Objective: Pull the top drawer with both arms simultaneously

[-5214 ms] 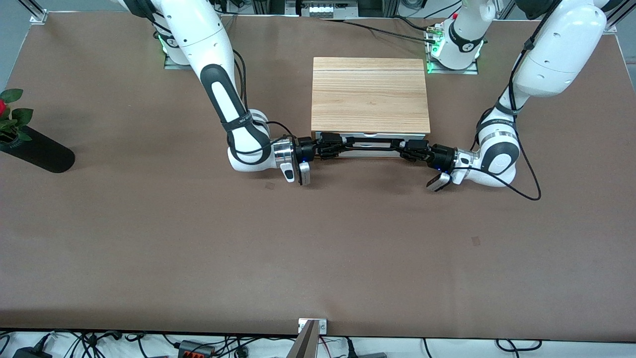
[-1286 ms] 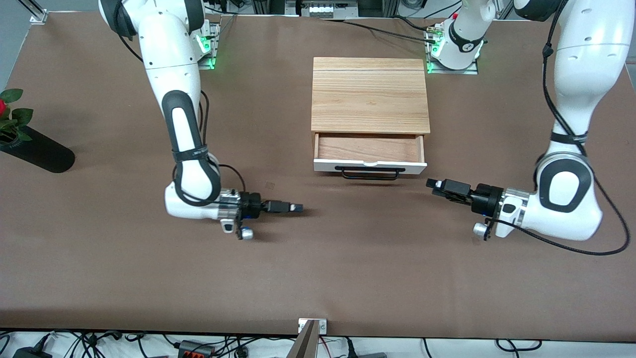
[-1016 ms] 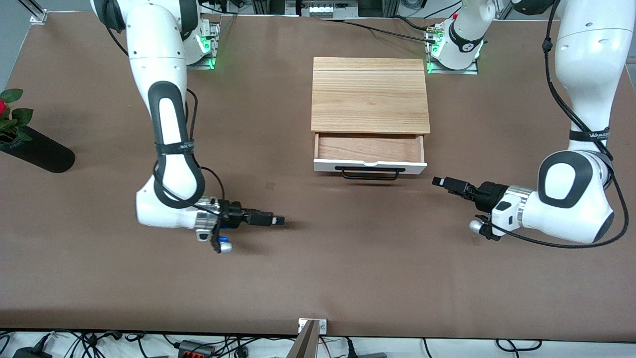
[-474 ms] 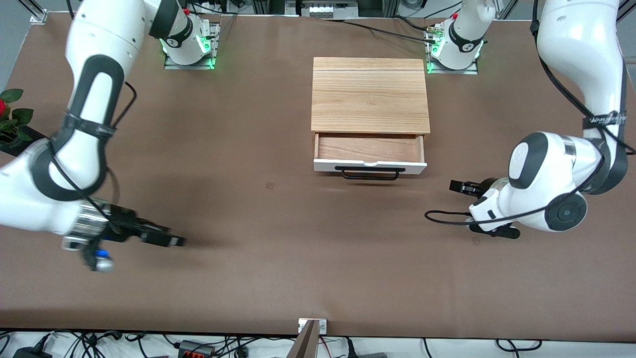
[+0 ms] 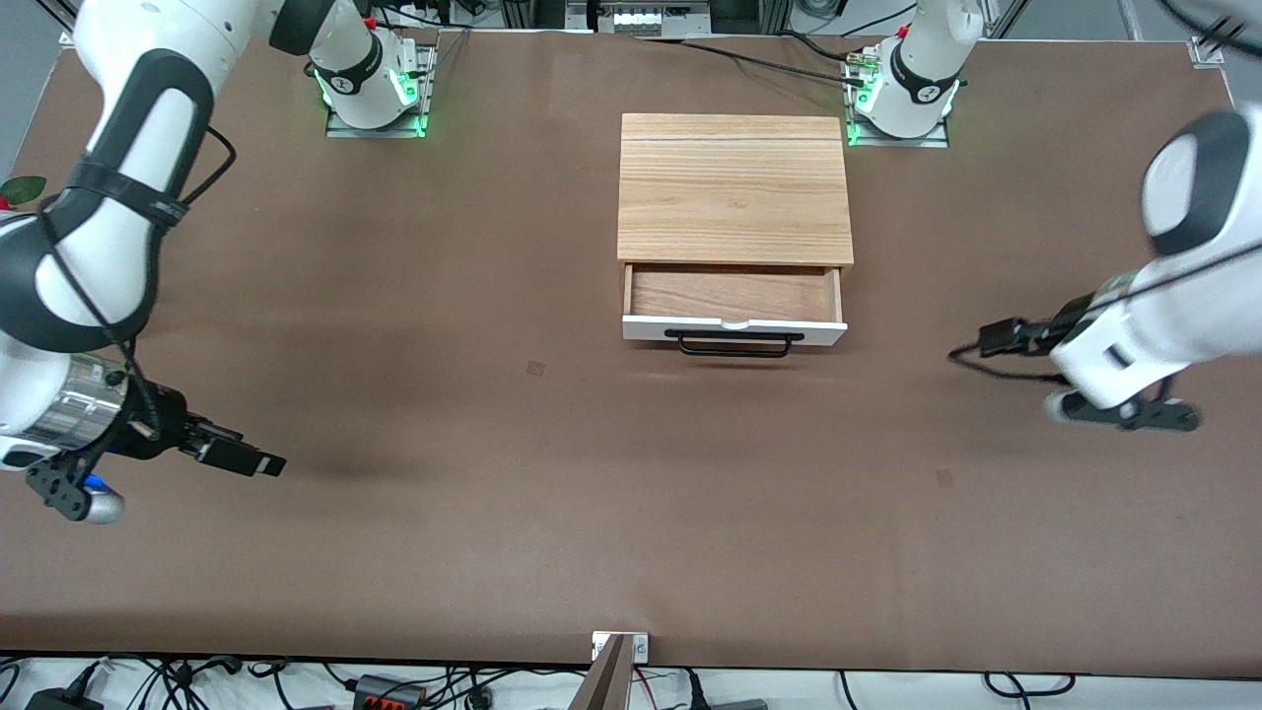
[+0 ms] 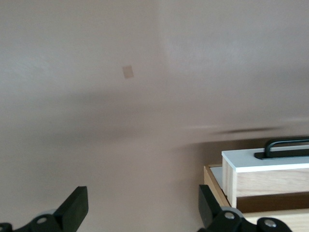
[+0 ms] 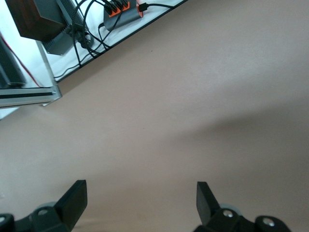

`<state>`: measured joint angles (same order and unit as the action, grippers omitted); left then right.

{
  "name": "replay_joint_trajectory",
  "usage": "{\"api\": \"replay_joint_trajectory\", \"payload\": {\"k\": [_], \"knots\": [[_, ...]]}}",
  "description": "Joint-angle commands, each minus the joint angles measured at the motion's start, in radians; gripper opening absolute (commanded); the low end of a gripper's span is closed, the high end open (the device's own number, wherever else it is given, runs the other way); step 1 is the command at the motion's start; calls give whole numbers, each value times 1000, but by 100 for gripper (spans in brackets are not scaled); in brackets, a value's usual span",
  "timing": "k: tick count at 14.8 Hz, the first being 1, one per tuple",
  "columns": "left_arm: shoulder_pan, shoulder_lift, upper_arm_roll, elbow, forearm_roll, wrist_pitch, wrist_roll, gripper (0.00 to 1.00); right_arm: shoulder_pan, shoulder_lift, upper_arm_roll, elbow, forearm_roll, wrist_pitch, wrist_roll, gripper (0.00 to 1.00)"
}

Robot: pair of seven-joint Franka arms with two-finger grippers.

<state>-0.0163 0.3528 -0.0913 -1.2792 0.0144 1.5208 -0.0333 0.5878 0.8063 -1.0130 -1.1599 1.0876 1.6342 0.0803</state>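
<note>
The top drawer (image 5: 735, 296) stands pulled out of the light-wood cabinet (image 5: 735, 187), showing reddish-brown wood inside. Its white front panel (image 5: 735, 330) carries a long black bar handle (image 5: 735, 342). My right gripper (image 5: 261, 462) is open over bare table toward the right arm's end, well away from the drawer. My left gripper (image 5: 991, 338) is open over bare table toward the left arm's end, also apart from the drawer. The left wrist view shows the drawer (image 6: 263, 166) and handle (image 6: 287, 147) past the open left gripper (image 6: 142, 212). The open right gripper (image 7: 140, 200) has only table beneath it.
A green leaf (image 5: 22, 187) of a plant peeks out by the right arm at the table's edge. Cables and a power strip (image 7: 118, 12) lie off the table edge nearest the front camera. A metal bracket (image 5: 619, 646) sits on that edge.
Both arms have swung outward, away from the drawer and toward their own ends of the table. The drawer, closed in the oldest frame, has stayed pulled out since. Both grippers have opened fully.
</note>
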Motion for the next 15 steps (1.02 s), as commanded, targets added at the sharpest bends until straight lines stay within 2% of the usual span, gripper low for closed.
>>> {"api": "replay_joint_trajectory", "payload": {"k": [1,2,3,5,6,7,9,11,13,15], "knots": [[-4,-161,5,-128,24,10,-14,100,-124,-122,236,-46,-56,101,59,100],[-2,-214,8,-197,22,48,-14,100,-141,-177,313,-90,-156,181,78,100],[7,-263,15,-275,22,109,-14,100,-150,-234,394,-137,-301,240,81,100],[12,-352,47,-436,12,238,-8,100,-204,-350,557,-234,-638,311,82,100],[12,-371,50,-486,12,283,2,100,-270,-398,644,-280,-732,319,81,100],[13,-377,51,-508,12,291,9,100,-352,-444,747,-318,-782,311,81,100],[15,-387,51,-514,13,282,74,100,-501,-515,905,-394,-909,300,72,100],[25,-379,51,-482,15,247,145,100,-569,-559,987,-444,-997,273,65,100],[29,-374,51,-462,13,207,124,100,-574,-582,1001,-460,-1035,238,61,100],[27,-374,48,-453,13,206,98,100,-568,-630,1001,-452,-1049,88,79,100]]}}
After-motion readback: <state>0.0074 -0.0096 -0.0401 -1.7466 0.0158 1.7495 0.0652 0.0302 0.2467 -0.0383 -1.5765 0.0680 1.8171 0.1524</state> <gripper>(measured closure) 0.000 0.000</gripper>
